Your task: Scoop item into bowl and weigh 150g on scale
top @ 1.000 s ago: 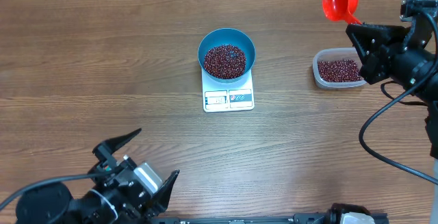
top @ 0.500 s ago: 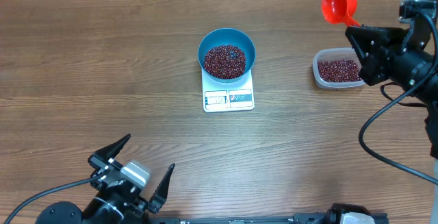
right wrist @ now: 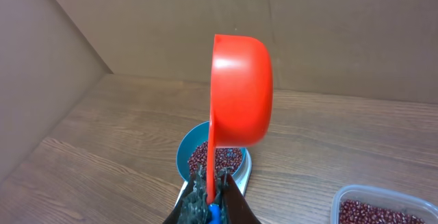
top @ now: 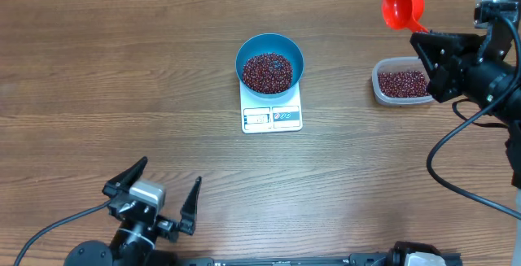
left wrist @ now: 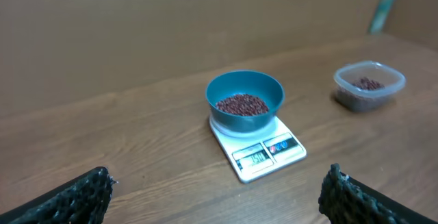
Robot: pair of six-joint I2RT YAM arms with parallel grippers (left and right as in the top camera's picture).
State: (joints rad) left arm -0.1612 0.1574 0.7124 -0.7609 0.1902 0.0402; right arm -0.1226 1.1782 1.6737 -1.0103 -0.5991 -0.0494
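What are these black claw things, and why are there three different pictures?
They belong to two robot arms at a wooden table. One picture looks down from above; the other two come from small cameras on the wrists. The left tool is open and holds nothing. The right tool is shut on a red scoop. On the table a blue bowl of beans sits on a white scale, and a clear tub holds more beans.
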